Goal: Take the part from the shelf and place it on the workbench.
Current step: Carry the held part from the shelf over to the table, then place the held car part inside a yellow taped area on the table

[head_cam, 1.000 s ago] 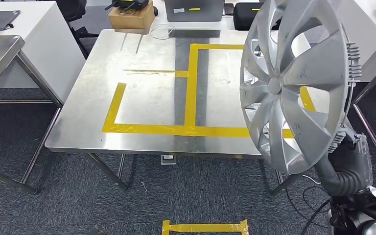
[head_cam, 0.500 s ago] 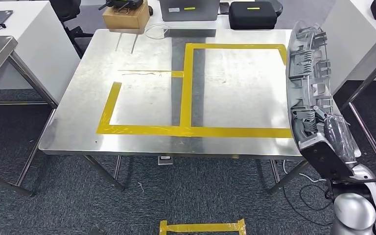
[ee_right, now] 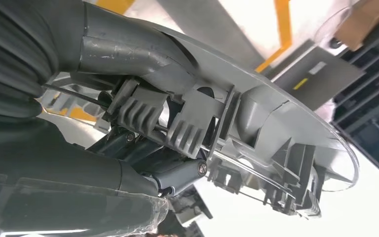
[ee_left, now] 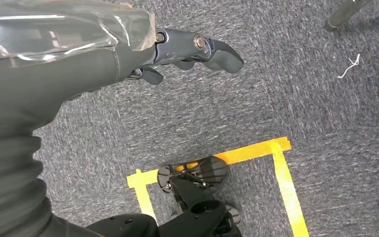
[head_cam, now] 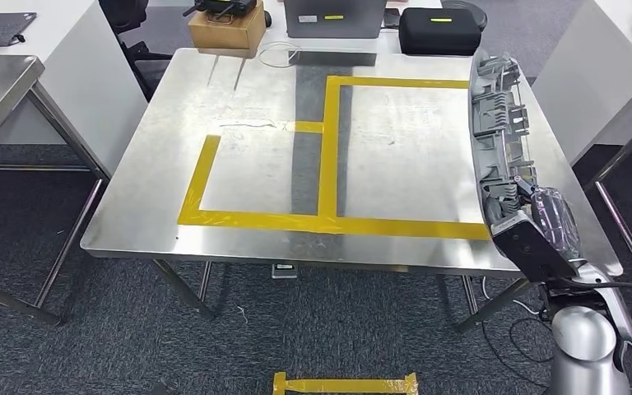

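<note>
- The right hand [head_cam: 535, 234] grips the grey wheel cover [head_cam: 498, 132] by its near rim, holding it edge-on above the right side of the steel desk [head_cam: 247, 164].
- In the head view the wheel cover stands almost upright, its ribbed back with clips turned toward the desk's right edge; whether its lower rim touches the desk top cannot be told.
- In the right wrist view the dark fingers [ee_right: 177, 177] are curled in behind the cover's clips and ribs, and the thick grey thumb [ee_right: 123, 52] lies along the rim on the other side, so the wheel cover [ee_right: 256, 128] is pinched between them.
- The left hand [ee_left: 177, 49] hangs over grey carpet [ee_left: 301, 84], its fingers [ee_left: 217, 52] loosely bent and apart, with nothing in them.
- Yellow tape [head_cam: 325, 148] marks out two joined rectangles on the desk; the wheel cover stands along the right side of the larger, right-hand rectangle.
- At the far edge of the desk lie a cardboard box [head_cam: 226, 29], a grey laptop [head_cam: 333, 18] and a black case [head_cam: 439, 30].
- A white cable [head_cam: 276, 53] loops on the desk just in front of the laptop.
- On the carpet in front of the desk is a strip of yellow floor tape [head_cam: 346, 383]; the left wrist view shows a corner of yellow floor tape [ee_left: 276, 163] on the carpet too.
</note>
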{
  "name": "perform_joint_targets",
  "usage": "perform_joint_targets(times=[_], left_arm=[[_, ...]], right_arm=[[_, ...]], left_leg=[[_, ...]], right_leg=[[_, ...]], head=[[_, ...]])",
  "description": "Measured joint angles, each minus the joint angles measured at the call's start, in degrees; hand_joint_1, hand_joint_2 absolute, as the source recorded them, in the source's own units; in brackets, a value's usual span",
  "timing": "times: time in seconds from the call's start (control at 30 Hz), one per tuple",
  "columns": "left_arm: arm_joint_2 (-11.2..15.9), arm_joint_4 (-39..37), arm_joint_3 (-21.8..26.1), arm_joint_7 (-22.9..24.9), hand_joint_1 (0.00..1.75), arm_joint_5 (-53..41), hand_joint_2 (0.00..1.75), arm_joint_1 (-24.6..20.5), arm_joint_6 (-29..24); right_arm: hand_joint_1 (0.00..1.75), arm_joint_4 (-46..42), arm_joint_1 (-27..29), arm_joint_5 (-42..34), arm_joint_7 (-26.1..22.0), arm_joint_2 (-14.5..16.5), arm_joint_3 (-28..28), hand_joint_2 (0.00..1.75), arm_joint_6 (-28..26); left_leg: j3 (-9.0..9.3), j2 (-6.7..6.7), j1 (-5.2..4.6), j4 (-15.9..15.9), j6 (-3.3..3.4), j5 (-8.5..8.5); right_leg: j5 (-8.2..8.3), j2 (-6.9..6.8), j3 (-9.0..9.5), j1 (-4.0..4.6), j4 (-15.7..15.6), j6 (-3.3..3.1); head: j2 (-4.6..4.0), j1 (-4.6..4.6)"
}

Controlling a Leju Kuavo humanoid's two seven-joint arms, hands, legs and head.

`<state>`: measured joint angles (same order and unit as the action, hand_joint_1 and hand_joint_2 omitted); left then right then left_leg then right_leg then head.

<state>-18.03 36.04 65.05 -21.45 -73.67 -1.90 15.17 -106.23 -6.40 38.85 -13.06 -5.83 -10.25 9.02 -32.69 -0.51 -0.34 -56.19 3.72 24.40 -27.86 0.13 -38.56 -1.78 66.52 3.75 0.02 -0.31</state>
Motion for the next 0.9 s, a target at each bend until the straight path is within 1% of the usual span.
perform_joint_targets(times=[0.03, 0.07, 0.1, 0.13, 0.17, 0.2, 0.23, 0.3, 0.33, 0.37, 0.4, 0.47, 0.5, 0.53, 0.57, 0.6, 0.67, 0.7, 0.73, 0.8, 0.83, 0.87, 0.9], left_arm=[[0.0, -0.1, 0.0, 0.0, 0.0, 0.0, 1.75, 0.0, -0.1], [0.1, -0.3, 0.0, 0.0, 0.0, -0.1, 1.75, 0.0, -0.2], [0.2, -0.4, 0.0, -0.1, 0.0, -0.2, 1.75, 0.0, -0.3], [0.3, -0.6, 0.0, -0.1, 0.0, -0.3, 1.75, 0.0, -0.4], [0.4, -0.6, 0.0, -0.1, 0.0, -0.3, 1.75, -0.1, -0.5], [0.5, -0.8, 0.0, -0.2, 0.0, -0.4, 1.75, -0.1, -0.6], [0.6, -1.0, -0.1, -0.2, 0.0, -0.6, 1.75, -0.1, -0.7], [0.8, -1.5, -0.2, -0.2, 0.0, -0.7, 1.75, -0.2, -1.0], [0.9, -1.8, -0.3, -0.3, 0.0, -0.8, 1.75, -0.3, -1.2], [1.0, -2.1, -0.5, -0.4, 0.0, -0.9, 1.75, -0.3, -1.4], [1.2, -2.4, -0.8, -0.5, 0.0, -1.0, 1.75, -0.5, -1.7], [1.5, -3.0, -1.3, -0.8, 0.0, -1.1, 1.75, -0.8, -2.3], [1.8, -3.3, -1.6, -1.0, 0.0, -1.2, 1.75, -1.1, -2.7], [2.1, -3.7, -1.8, -1.1, 0.0, -1.1, 1.75, -1.3, -3.1], [2.3, -4.2, -2.0, -1.2, 0.0, -1.0, 1.75, -1.5, -3.6], [2.6, -4.7, -2.3, -1.2, 0.0, -0.9, 1.75, -1.7, -4.0], [3.0, -5.6, -2.8, -1.3, 0.0, -0.7, 1.75, -1.9, -4.8], [3.2, -6.0, -3.1, -1.4, 0.0, -0.6, 1.75, -2.0, -5.2], [3.3, -6.4, -3.3, -1.4, 0.0, -0.6, 1.75, -2.2, -5.4], [3.5, -7.1, -3.7, -1.4, 0.0, -0.5, 1.75, -2.4, -5.7], [3.6, -7.4, -3.9, -1.4, 0.0, -0.5, 1.75, -2.4, -5.8], [3.7, -7.7, -4.1, -1.4, 0.0, -0.5, 1.75, -2.4, -5.9], [3.7, -7.9, -4.3, -1.4, 0.0, -0.4, 1.75, -2.4, -6.0]], right_arm=[[1.75, 0.4, 0.0, 0.0, 0.0, -0.1, -0.2, 1.75, 0.0], [1.75, 1.0, 0.0, 0.0, 0.1, -0.3, -0.5, 1.75, -0.1], [1.75, 1.6, 0.0, 0.1, 0.2, -0.5, -0.8, 1.75, -0.1], [1.75, 2.2, 0.0, 0.4, 0.4, -0.6, -1.1, 1.75, -0.1], [1.75, 2.7, -0.1, 0.8, 0.8, -0.7, -1.3, 1.75, -0.2], [1.75, 3.2, -0.4, 1.4, 1.3, -0.8, -1.3, 1.75, -0.2], [1.75, 3.9, -0.8, 2.2, 2.0, -1.0, -1.4, 1.75, -0.1], [1.75, 6.6, -2.2, 4.2, 3.3, -1.6, -1.5, 1.75, 0.0], [1.75, 8.5, -3.3, 5.4, 3.9, -2.1, -1.6, 1.75, 0.0], [1.75, 10.7, -4.5, 6.7, 4.5, -2.6, -1.7, 1.75, 0.0], [1.75, 13.0, -5.9, 8.2, 4.9, -3.2, -1.8, 1.75, 0.0], [1.75, 18.0, -8.8, 11.2, 5.4, -4.4, -1.8, 1.75, 0.0], [1.75, 20.8, -10.3, 12.7, 5.5, -5.0, -1.8, 1.75, 0.0], [1.75, 23.7, -11.9, 14.2, 5.5, -5.5, -1.7, 1.75, -0.1], [1.75, 26.7, -13.4, 15.8, 5.5, -5.9, -1.5, 1.75, -0.2], [1.75, 29.8, -14.9, 17.2, 5.3, -6.4, -1.2, 1.75, -0.4], [1.75, 35.6, -17.3, 19.9, 4.7, -7.3, -0.2, 1.75, -0.9], [1.75, 38.3, -18.5, 21.1, 4.4, -7.7, 0.4, 1.75, -1.3], [1.75, 40.8, -19.7, 22.0, 4.2, -8.1, 0.9, 1.75, -1.7], [1.75, 45.1, -21.5, 23.3, 4.0, -8.5, 2.0, 1.75, -2.5], [1.75, 46.8, -22.0, 23.6, 3.9, -8.7, 2.4, 1.75, -2.7], [1.75, 48.2, -22.3, 23.9, 3.7, -8.8, 2.9, 1.75, -2.9], [1.75, 49.4, -22.6, 24.3, 3.5, -8.9, 3.4, 1.75, -3.0]], left_leg=[[-0.18, -0.05, -0.13, -0.6, -0.31, 0.39], [-0.38, -0.08, -0.22, -1.1, -0.65, 0.73], [-0.6, -0.1, -0.29, -1.6, -0.97, 1.07], [-0.95, -0.09, -0.33, -2.2, -1.38, 1.5], [-1.31, -0.04, -0.22, -2.9, -1.68, 2.04], [-2.13, 0.01, -0.07, -4.6, -2.06, 3.16], [-3.54, 0.07, 0.11, -7.6, -2.47, 4.73], [-7.3, 0.14, 0.46, -15.2, -3.02, 7.89], [-8.72, 0.15, 0.56, -17.8, -3.09, 8.46], [-9.15, 0.16, 0.6, -18.3, -3.01, 7.87], [-8.46, 0.16, 0.58, -16.5, -2.79, 6.36], [-4.83, 0.14, 0.4, -8.8, -1.87, 2.51], [-3.19, 0.18, 0.22, -5.5, -1.39, 1.43], [-2.16, 0.22, 0.0, -3.3, -0.99, 0.95], [-1.81, 0.28, -0.22, -2.4, -0.71, 1.02], [-1.83, 0.34, -0.4, -2.2, -0.5, 0.99], [-1.12, 0.41, -0.23, -1.0, 0.03, 0.23], [-0.72, 0.46, -0.12, -0.3, 0.33, -0.25], [-0.36, 0.5, -0.03, 0.3, 0.53, -0.66], [-0.42, 0.48, -0.24, 0.4, 0.74, -0.86], [-0.46, 0.43, -0.28, 0.4, 0.72, -0.83], [-0.47, 0.36, -0.27, 0.3, 0.68, -0.76], [-0.49, 0.3, -0.21, 0.1, 0.55, -0.65]], right_leg=[[1.07, -0.04, 1.57, -0.01, -3.1, -0.05], [2.02, -0.06, 2.94, 0.06, -5.9, -0.26], [2.46, -0.05, 3.72, 0.04, -7.5, -0.7], [2.65, -0.01, 4.18, -0.01, -8.4, -1.23], [2.68, 0.02, 4.21, -0.11, -8.4, -1.58], [2.69, 0.03, 4.27, -0.29, -8.4, -1.89], [2.7, 0.04, 4.31, -0.34, -8.4, -2.11], [2.68, 0.04, 4.29, -0.28, -8.4, -2.38], [2.67, 0.05, 4.29, -0.24, -8.4, -2.38], [2.67, 0.05, 4.33, -0.2, -8.4, -2.39], [2.67, 0.06, 4.39, -0.16, -8.4, -2.39], [2.69, 0.08, 4.54, -0.07, -8.4, -2.35], [2.74, 0.1, 4.53, 0.07, -8.5, -2.26], [2.82, 0.1, 4.47, 0.12, -8.5, -2.11], [2.92, 0.1, 4.4, 0.1, -8.6, -1.86], [3.07, 0.11, 4.37, 0.14, -8.7, -1.52], [3.05, 0.02, 4.09, 0.13, -8.6, -1.02], [2.48, -0.03, 3.45, 0.2, -7.5, -1.02], [1.39, -0.09, 2.21, 0.25, -5.0, -1.18], [-1.42, -0.11, -1.44, 0.24, 2.4, -1.42], [-2.25, -0.11, -3.02, 0.21, 5.5, -1.27], [-2.26, -0.12, -3.74, 0.11, 6.7, -0.87], [-1.38, -0.13, -3.35, -0.04, 5.5, -0.26]], head=[[0.0, -0.03], [0.0, -0.04], [0.0, -0.07], [0.0, -0.09], [0.0, -0.14], [0.0, -0.18], [0.0, -0.23], [0.0, -0.27], [0.0, -0.27], [0.0, -0.27], [0.0, -0.27], [0.0, -0.25], [0.0, -0.22], [0.0, -0.23], [0.0, -0.21], [0.0, -0.23], [0.0, -0.15], [0.0, -0.1], [0.0, -0.04], [0.0, -0.04], [0.0, -0.05], [0.0, -0.05], [0.0, -0.05]])
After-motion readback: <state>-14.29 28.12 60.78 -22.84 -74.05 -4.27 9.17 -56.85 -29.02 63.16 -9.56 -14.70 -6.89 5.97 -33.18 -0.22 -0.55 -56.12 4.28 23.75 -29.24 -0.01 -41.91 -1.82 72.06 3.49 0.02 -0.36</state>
